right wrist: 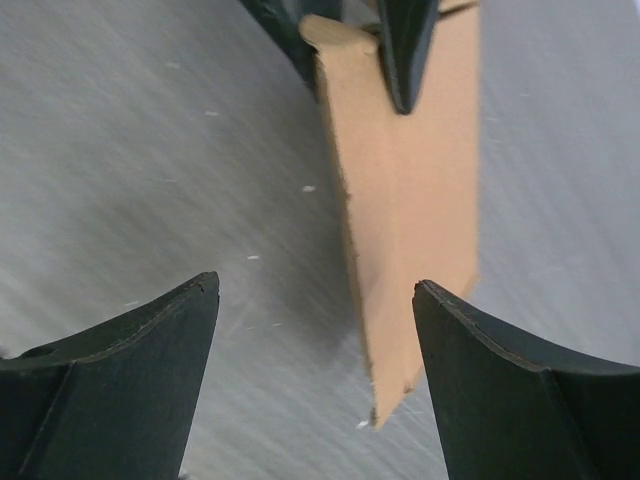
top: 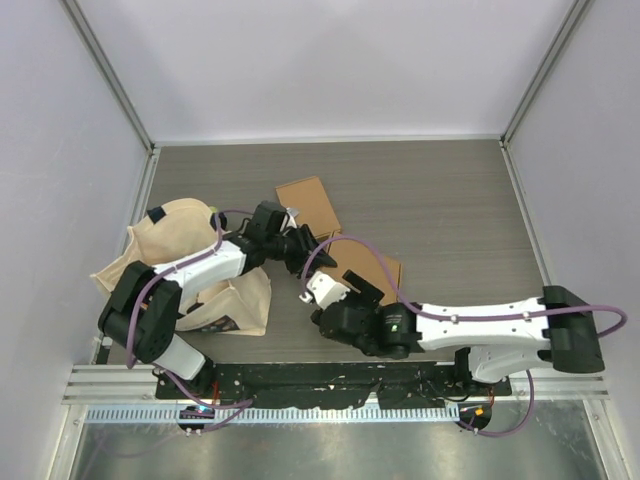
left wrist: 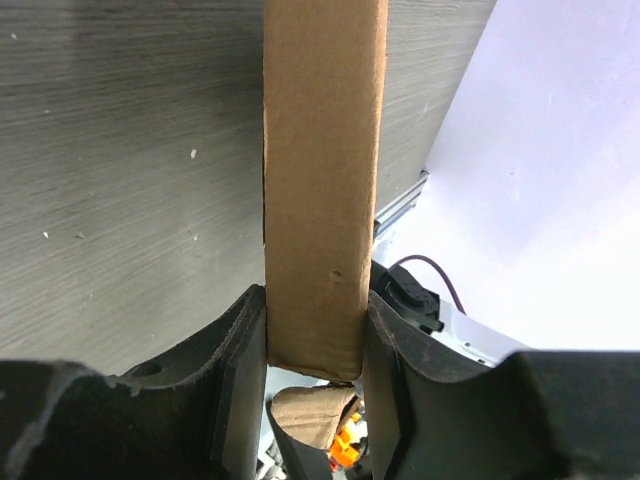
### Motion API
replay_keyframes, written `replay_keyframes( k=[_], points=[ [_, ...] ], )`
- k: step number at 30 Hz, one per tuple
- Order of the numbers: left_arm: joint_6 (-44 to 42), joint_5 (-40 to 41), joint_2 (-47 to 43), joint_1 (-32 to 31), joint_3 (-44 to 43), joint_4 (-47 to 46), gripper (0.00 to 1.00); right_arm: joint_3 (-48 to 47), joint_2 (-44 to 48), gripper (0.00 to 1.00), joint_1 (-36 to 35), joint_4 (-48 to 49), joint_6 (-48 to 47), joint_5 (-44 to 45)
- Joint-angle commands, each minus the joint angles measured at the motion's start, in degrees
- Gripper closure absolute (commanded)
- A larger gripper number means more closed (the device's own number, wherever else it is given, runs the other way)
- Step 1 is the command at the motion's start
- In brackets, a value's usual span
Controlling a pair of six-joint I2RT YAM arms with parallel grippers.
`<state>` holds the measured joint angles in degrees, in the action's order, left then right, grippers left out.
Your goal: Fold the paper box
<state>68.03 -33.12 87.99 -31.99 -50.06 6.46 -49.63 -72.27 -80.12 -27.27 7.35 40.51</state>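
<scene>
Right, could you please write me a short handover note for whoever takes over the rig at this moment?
Left gripper: shut on the paper box, gripping it across its thickness at one end.
Right gripper: open, holding nothing, facing the box.
A flat cardboard panel lies on the table; a beige cloth bag sits at its left side.
Done: box gripped. Left: the box is not yet folded into shape.

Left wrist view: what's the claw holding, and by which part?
The left claw clamps the paper box by its near end, across its thickness. The right claw is open, holding nothing.
</scene>
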Motion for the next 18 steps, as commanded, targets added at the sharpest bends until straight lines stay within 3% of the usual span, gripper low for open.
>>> replay_keyframes(
  k=[1,10,12,15,18],
  points=[
    [3.34,-5.19,-2.38,0.79,1.02,-1.10,0.59,1.81,-4.63,0.16,-2.50,3.97,-4.01,21.88],
    [5.97,-6.86,-5.28,0.79,2.78,-2.24,0.62,8.05,-9.81,0.17,-2.76,19.34,-11.57,28.65],
    [6.32,-7.13,-5.63,0.79,3.04,-2.76,0.62,7.88,-10.52,0.19,-2.76,20.50,-10.70,33.55],
    [7.64,-7.13,-6.86,0.87,4.01,-4.51,0.62,8.05,-9.83,0.30,-2.68,21.28,-10.69,31.14],
    [5.72,-5.82,-8.44,0.87,4.36,-3.58,0.59,9.02,-6.67,0.53,-2.68,21.03,-10.35,29.10]
  ],
)
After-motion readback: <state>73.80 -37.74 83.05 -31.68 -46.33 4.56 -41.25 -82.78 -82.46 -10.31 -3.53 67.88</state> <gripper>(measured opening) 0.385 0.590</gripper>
